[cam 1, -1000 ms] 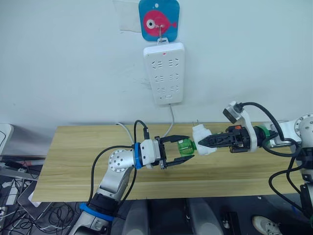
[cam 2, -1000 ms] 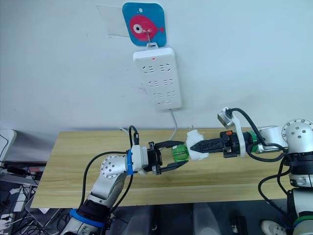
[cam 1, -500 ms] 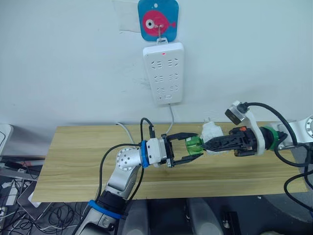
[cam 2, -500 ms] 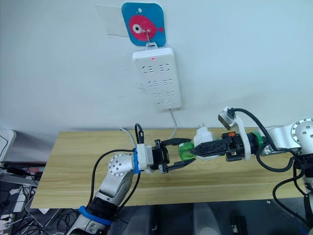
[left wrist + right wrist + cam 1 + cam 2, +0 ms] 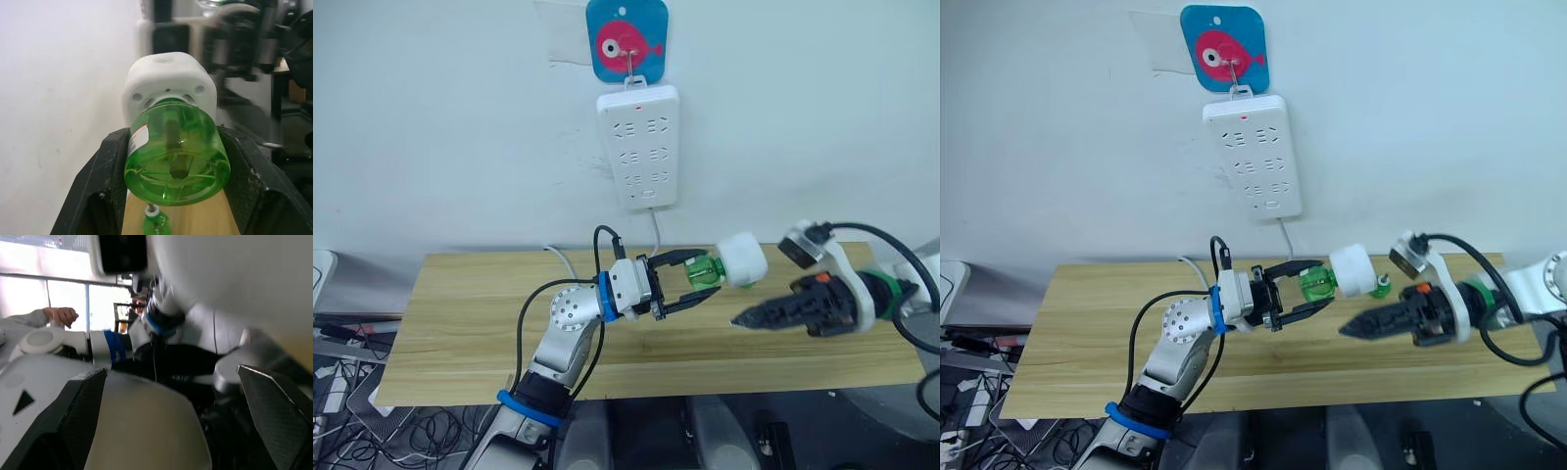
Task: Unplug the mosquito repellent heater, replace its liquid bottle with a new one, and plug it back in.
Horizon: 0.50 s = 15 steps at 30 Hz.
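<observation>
My left gripper [image 5: 702, 277] is shut on a green liquid bottle [image 5: 706, 272] held above the table, its fingers [image 5: 105, 181] on either side of it. The white mosquito repellent heater [image 5: 742, 259] is still joined to the bottle's far end and touches nothing else. In the left wrist view the bottle [image 5: 176, 156] fills the middle with the heater [image 5: 168, 78] behind it. My right gripper [image 5: 738, 320] hangs in front and to the right of the heater, apart from it, open, with nothing in it. A second small green bottle [image 5: 1383, 286] stands on the table behind the heater.
A long white power strip [image 5: 638, 147] hangs on the wall under a blue fish hook [image 5: 628, 41], its red light on and its cable [image 5: 656, 235] dropping behind the wooden table [image 5: 460, 313]. Cables lie on the floor at the left.
My right gripper has let go of the heater and drawn back up and to the right. My left gripper has lifted the bottle, with the heater on it, up and to the right.
</observation>
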### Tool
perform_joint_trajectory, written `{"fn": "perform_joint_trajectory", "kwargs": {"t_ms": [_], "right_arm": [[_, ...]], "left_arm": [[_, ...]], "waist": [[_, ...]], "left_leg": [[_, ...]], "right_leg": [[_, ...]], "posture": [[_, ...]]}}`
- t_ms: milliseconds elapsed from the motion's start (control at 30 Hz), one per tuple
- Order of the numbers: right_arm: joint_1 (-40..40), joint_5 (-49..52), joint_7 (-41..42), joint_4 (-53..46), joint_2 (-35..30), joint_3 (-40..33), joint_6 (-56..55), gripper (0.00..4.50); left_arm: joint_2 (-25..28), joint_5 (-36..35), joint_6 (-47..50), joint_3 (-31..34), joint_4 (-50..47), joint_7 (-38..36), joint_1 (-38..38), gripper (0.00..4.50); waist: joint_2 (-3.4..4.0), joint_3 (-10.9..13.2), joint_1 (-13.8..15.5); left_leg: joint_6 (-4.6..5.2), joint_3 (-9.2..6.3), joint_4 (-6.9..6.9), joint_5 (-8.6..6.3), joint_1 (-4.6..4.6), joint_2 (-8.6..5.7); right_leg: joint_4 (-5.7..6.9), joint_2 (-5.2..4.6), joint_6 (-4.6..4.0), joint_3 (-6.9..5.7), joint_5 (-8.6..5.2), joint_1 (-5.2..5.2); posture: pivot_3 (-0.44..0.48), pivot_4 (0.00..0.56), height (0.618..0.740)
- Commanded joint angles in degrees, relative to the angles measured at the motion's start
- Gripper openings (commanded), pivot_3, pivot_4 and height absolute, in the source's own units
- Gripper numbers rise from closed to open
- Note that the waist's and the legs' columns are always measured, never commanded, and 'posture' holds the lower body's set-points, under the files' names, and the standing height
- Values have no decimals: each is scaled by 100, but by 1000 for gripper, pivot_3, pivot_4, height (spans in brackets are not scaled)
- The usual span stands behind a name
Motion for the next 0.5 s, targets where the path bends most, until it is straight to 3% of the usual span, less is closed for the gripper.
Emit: {"fn": "perform_joint_trajectory", "kwargs": {"t_ms": [33, 133, 233, 367, 500], "right_arm": [[162, -889, 695, -97, -203, -513, 86, 4455], [195, -2399, 1323, 321, -191, -470, -527, 4455], [-288, -3770, 1904, 1544, 61, -322, -1357, 3853], [-951, -4874, 2425, 2724, 453, -286, -1789, 2399], [-1407, -5477, 2980, 3197, 761, -240, -1759, 898]], "left_arm": [[-42, -44, -44, 11, -181, 51, -15, 2248], [-24, -62, -15, 7, -243, 40, 8, 2248], [25, -106, 50, -10, -348, -8, 52, 2248], [95, -161, 139, -14, -439, -63, 77, 2248], [142, -195, 186, -10, -451, -112, 62, 2248]], "waist": [[0, 0, -6], [0, 0, -16], [0, 0, -27], [0, 0, -34], [1, 0, -29]], "left_leg": [[0, 1, 1, 0, 1, -1], [2, 5, 3, 1, 11, -1], [4, 11, 3, 3, 30, -5], [4, 23, -2, 3, 34, -4], [3, 23, -11, 3, 34, 1]], "right_leg": [[1, 0, 0, 1, 0, 0], [5, 2, 7, 6, 5, 4], [4, 8, 11, 14, 8, 19], [1, 14, 13, 25, 11, 16], [-3, 21, 12, 25, 11, 12]], "posture": [[-149, 243, 740], [-142, 243, 740], [-139, 241, 740], [-143, 239, 740], [-145, 235, 740]]}}
